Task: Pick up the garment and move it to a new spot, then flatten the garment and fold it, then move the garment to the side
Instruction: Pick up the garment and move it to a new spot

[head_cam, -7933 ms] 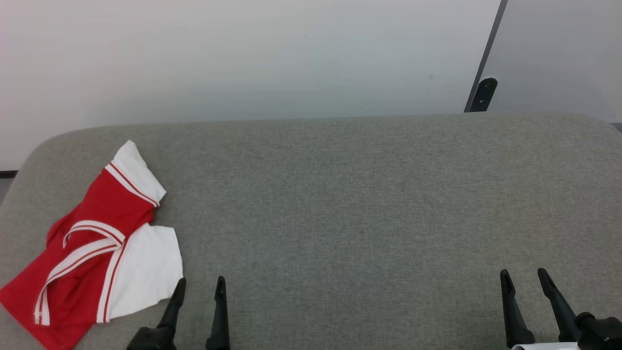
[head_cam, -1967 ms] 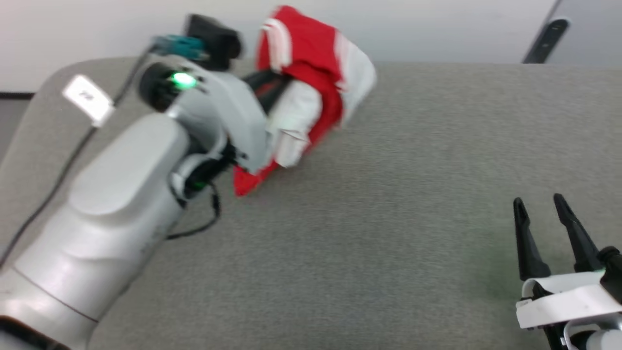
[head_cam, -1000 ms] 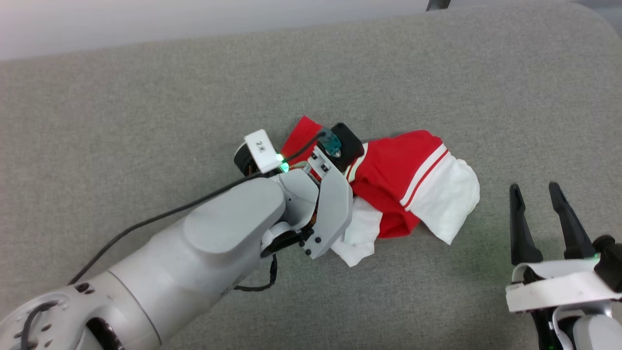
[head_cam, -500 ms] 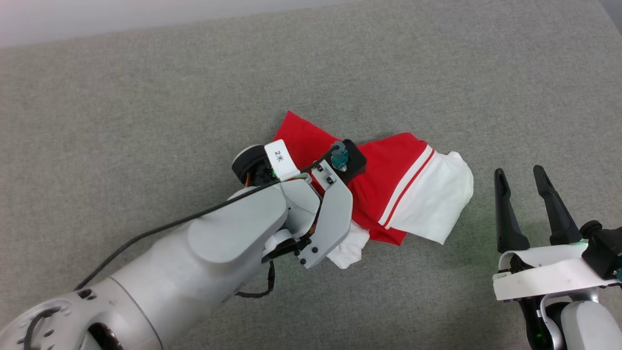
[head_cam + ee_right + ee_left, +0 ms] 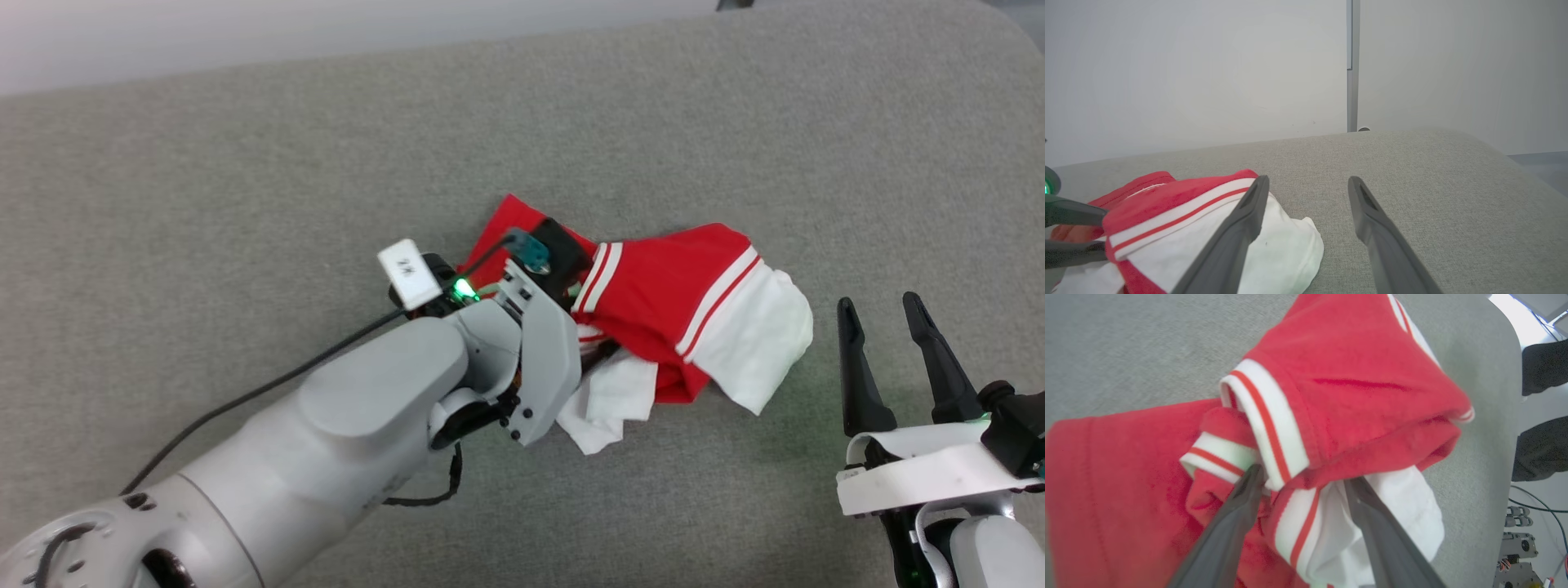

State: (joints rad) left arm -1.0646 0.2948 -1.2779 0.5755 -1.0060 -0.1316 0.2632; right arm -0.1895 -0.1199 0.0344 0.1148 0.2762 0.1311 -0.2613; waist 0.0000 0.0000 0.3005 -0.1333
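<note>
On cushion [image 5: 245, 163], garment [image 5: 653, 286] lengthwise left-right

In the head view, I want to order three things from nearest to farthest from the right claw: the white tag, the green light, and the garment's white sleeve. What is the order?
1. white sleeve: just left of the right claw.
2. green light: farther left, on the left arm.
3. white tag: farthest left, just beyond the light.
</note>
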